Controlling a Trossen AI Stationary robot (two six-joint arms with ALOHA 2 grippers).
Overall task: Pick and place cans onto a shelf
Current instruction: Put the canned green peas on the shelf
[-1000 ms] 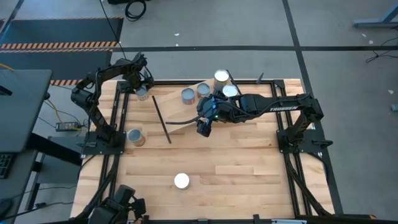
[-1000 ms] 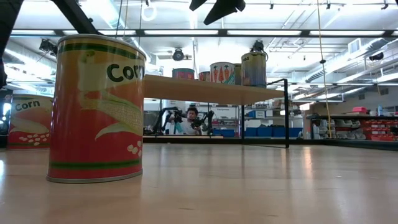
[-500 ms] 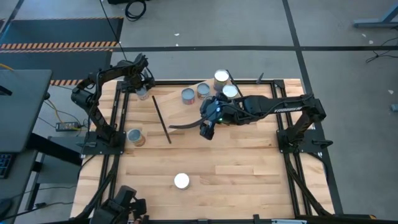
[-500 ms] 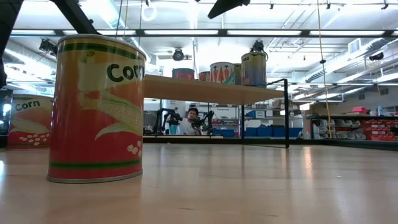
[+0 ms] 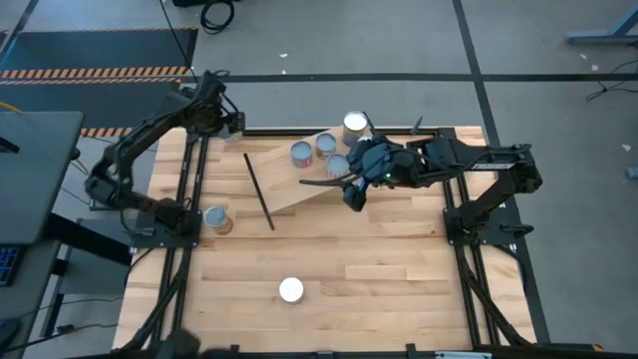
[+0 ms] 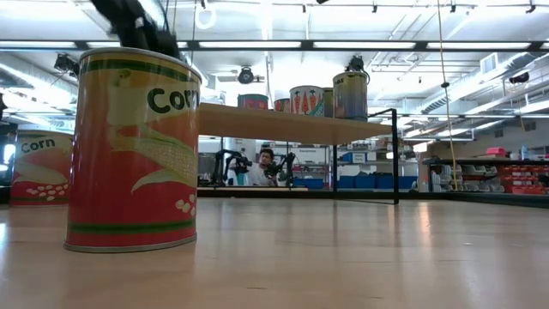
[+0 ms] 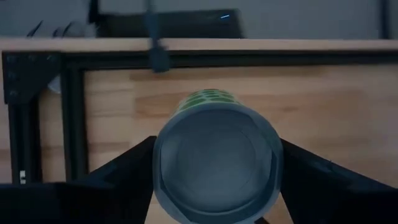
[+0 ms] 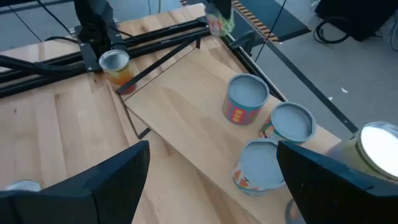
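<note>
The left hand (image 7: pixel 214 186) is at the far left corner of the counter (image 5: pixel 379 269), its two dark fingers (image 7: pixel 112 180) closed on either side of a grey-topped can (image 7: pixel 214 165) with a green-patterned side, gripping it above the bare wood near the black frame rail (image 7: pixel 71 124). The right hand (image 8: pixel 211 180) hangs over the right end of the shelf (image 5: pixel 289 179), fingers spread wide and holding nothing. The shelf lies skewed across the far middle of the counter, its light board carrying five cans crowded at its right end: a blue-sided one (image 8: pixel 247 99), a second grey-topped one (image 8: pixel 291 121) just beside it, a third (image 8: pixel 260 163) by the right hand's fingertips, a bright-topped one partly hidden under that hand, and a larger bright-topped can (image 5: pixel 355 125) at the far edge. The left half of the board is bare, giving open room there, bounded by a black rod leg (image 5: pixel 258 191) running along its left end. Two cans stand off the shelf: an orange-sided one (image 5: pixel 215 219) near the left arm's base, and a white-topped one (image 5: pixel 291 290) alone in the near middle, which in the low view looms large as a corn tin (image 6: pixel 133 150) and blocks much of the left side. Beyond the counter, in the room, someone seems to be seated (image 6: pixel 266 163), though too small to tell more.
</note>
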